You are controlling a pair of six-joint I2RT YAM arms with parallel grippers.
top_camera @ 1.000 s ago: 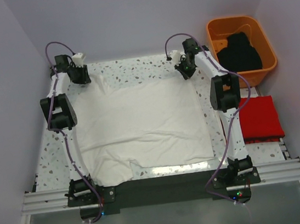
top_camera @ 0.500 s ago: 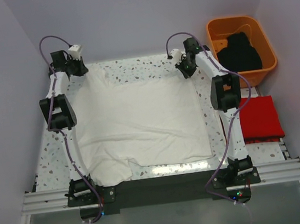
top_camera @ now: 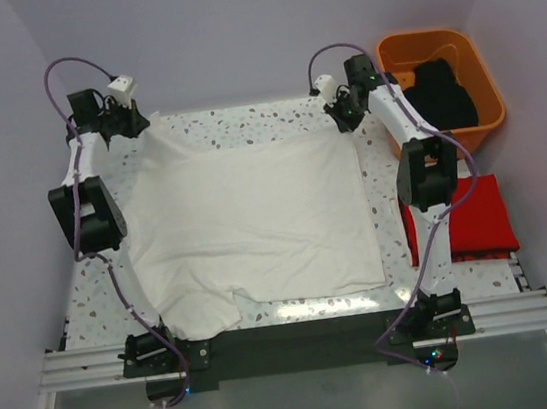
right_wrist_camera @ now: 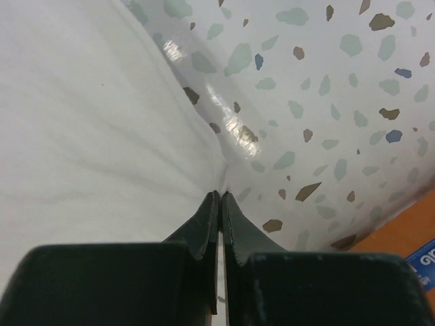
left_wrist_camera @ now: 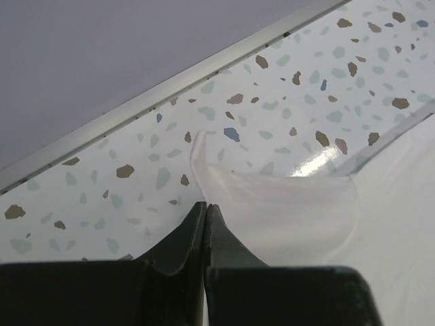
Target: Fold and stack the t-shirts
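Across the middle of the table [top_camera: 243, 123], top view: the white t-shirt [top_camera: 255, 217] was recorded spread flat, front hem at the near edge. Its far left corner was held by the left gripper [top_camera: 132, 125], its far right corner by the right gripper [top_camera: 345, 114]. The red t-shirt [top_camera: 477, 218] was listed folded at the right edge. The black t-shirt [top_camera: 435, 92] was found heaped in the orange tub [top_camera: 389, 48] beyond the far right corner.

Left wrist view: the jaws were seen pressed together without a gap, only a small tip of white cloth pinched between them, close to the far edge.

Right wrist view: the jaws were likewise closed tight on the shirt's edge, fine creases being drawn toward the pinch.

Step judged: far edge held for stretching or folding. Both corners should be moved together at equal height and pace, tension being kept even so no skew is introduced. The slight left hold could be lost if pulled sharply.
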